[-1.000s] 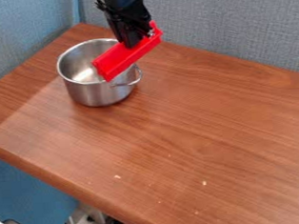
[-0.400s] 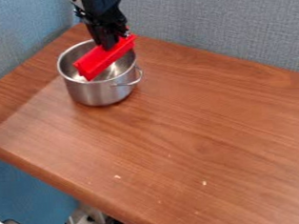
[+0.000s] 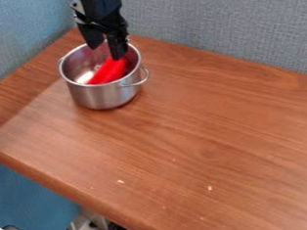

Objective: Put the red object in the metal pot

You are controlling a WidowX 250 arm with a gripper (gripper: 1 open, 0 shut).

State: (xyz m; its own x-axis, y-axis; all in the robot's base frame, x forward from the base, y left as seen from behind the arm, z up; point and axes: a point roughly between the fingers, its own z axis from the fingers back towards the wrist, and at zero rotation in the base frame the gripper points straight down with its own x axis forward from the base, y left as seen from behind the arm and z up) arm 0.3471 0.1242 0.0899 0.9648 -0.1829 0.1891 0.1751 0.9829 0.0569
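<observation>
The metal pot (image 3: 92, 94) stands at the back left of the wooden table, its small handle (image 3: 143, 78) pointing right. Inside it lies the red object (image 3: 112, 70), tilted, with its upper end near the pot's far right rim. Directly over the pot hangs my black gripper (image 3: 110, 46), pointing down. Its two fingers are spread apart just above the red object's upper end, so it is open. I cannot tell whether the fingertips still touch the block.
A brown wooden table (image 3: 197, 134) carries the pot near its back left corner. A blue-grey fabric wall (image 3: 229, 24) rises right behind the pot and arm. The table's front and left edges drop off to the floor.
The gripper carried the red object leftward and down over the pot, then opened. The block has gone from being held in the gripper to lying inside the pot.
</observation>
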